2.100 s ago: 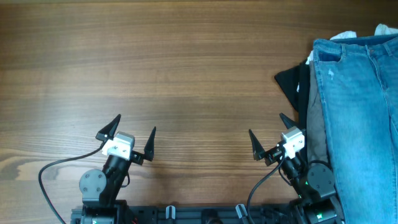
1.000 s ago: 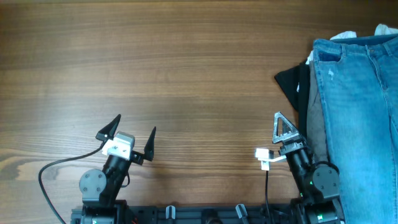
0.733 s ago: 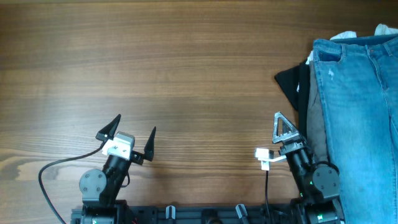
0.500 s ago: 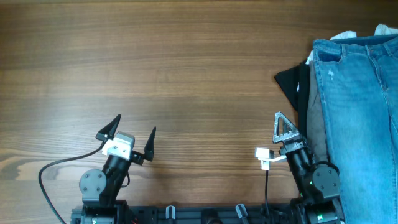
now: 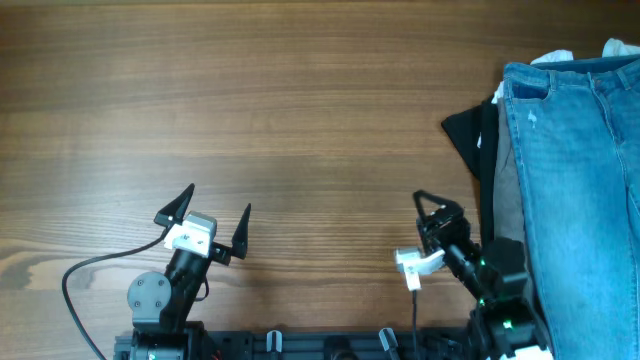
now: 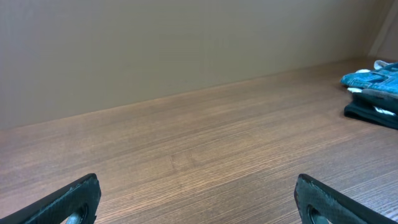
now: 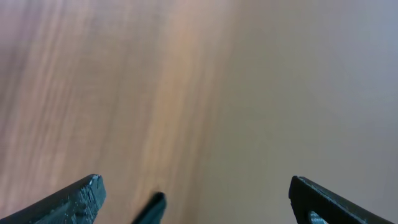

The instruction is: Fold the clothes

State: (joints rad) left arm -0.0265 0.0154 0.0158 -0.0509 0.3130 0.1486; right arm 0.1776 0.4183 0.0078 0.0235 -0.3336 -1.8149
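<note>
Jeans (image 5: 580, 180) hug table (image 5: 300, 100) right edge (black garment (image 5: 465, 135) beneath), wood leftward; left jaws, right jaws spread.

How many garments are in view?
4: jeans on top, grey trousers under their left edge, black garment poking out left, white top at the far edge. More may be hidden.

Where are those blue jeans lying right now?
In the overhead view the blue jeans lie along the right edge of the table, on top of grey trousers with a black garment beside them, just right of the right claw.
</note>
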